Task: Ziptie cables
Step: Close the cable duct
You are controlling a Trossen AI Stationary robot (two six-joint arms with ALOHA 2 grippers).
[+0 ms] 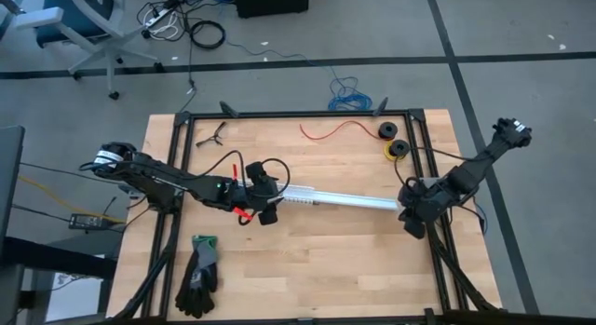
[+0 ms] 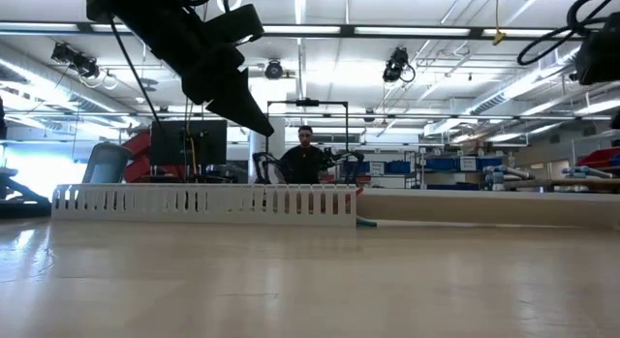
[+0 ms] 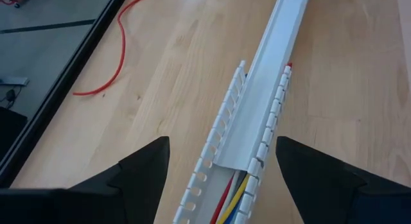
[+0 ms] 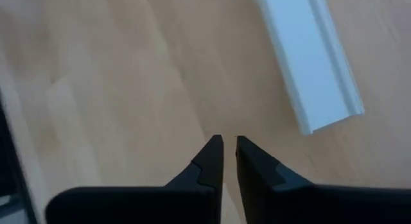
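A white slotted channel point(image 1: 340, 200) lies across the middle of the table, with a smooth white lid point(image 3: 266, 76) over only its right part and sticking out well beyond that end. At its left end the cables point(image 3: 232, 197), yellow, green and red among them, lie inside the uncovered slotted part. My left gripper point(image 3: 223, 142) hovers open over that end, one finger on each side of the channel and clear of it. My right gripper point(image 4: 229, 142) is shut on nothing, above bare wood just off the lid's right end point(image 4: 321, 102).
A thin red wire point(image 1: 335, 131) and two small spools point(image 1: 393, 142) lie near the far edge. Black gloves point(image 1: 198, 274) lie at the near left. A black frame point(image 1: 298, 114) borders the table. A blue coiled cable point(image 1: 346, 94) lies on the floor beyond.
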